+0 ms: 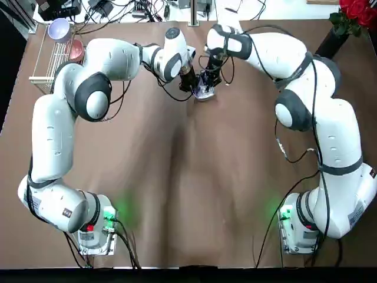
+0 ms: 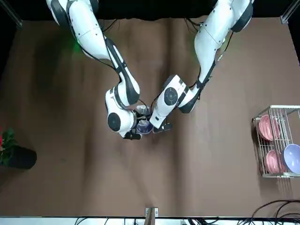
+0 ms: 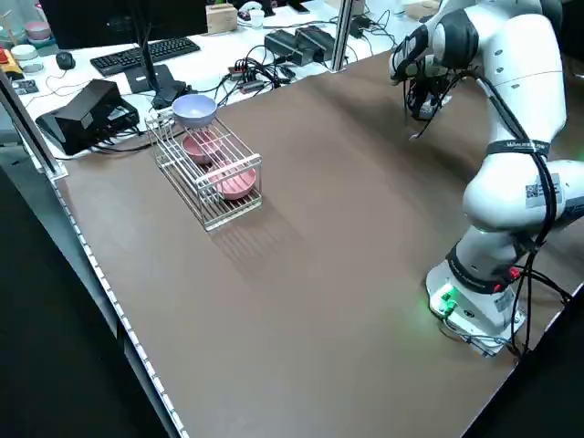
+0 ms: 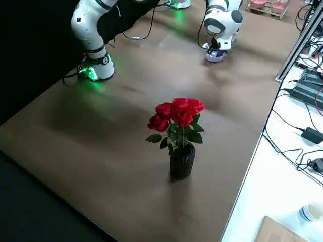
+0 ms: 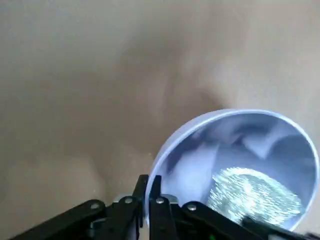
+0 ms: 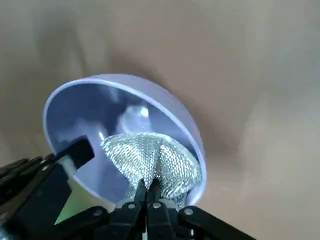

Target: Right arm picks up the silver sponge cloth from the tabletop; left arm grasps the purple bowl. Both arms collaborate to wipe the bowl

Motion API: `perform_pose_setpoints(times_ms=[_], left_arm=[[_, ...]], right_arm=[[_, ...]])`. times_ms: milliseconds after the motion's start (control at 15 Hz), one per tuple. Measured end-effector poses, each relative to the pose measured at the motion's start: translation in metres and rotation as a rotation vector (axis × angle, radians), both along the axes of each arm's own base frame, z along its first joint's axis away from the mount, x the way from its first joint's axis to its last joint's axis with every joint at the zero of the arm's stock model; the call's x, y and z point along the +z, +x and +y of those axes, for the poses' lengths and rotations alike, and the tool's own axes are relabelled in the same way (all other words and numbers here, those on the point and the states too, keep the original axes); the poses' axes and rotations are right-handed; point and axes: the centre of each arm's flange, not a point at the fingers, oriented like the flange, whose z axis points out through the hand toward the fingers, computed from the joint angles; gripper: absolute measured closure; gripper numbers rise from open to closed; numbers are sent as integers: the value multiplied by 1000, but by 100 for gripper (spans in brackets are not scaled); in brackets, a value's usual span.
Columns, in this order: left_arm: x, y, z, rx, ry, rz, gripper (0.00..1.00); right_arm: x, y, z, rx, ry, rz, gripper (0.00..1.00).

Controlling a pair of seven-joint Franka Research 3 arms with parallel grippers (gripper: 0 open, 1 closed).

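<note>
The two arms of the robot meet over the far part of the brown table (image 1: 177,206), near its middle from left to right. The left gripper (image 5: 150,181) has its two fingers closed with only a thin gap, and between them is the rim of the purple bowl (image 5: 190,172): one finger is on the outer side of the wall, the other on the inner side. The right gripper (image 6: 148,184) is placed at the open mouth of the same bowl. Its fingers are brought almost together, and they pinch the silver sponge cloth (image 6: 155,162) at its gathered end. The cloth lies inside the bowl, spread like a small fan against the inner wall, and it shines in many small points. Whether the bowl touches the table below, one cannot tell from these views. At the far left corner of the table there stands a wire rack (image 2: 281,175), which holds two pink bowls (image 2: 267,127) and also another light purple bowl (image 2: 293,158). On the far right part of the table stands a dark ribbed vase (image 4: 182,162), upright, with red roses (image 4: 180,111) and green leaves, well apart from both grippers.
</note>
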Motion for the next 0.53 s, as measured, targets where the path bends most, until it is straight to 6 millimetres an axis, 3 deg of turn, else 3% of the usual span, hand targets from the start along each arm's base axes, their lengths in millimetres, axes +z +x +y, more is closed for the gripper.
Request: perform_pose_setpoints(times_ms=[333, 533], left_arm=[[0, 2, 1, 3, 0, -3, 95], [1, 9, 7, 14, 3, -10, 95]], right_arm=[[29, 14, -25, -14, 17, 35, 98], [55, 37, -71, -43, 26, 68, 98]])
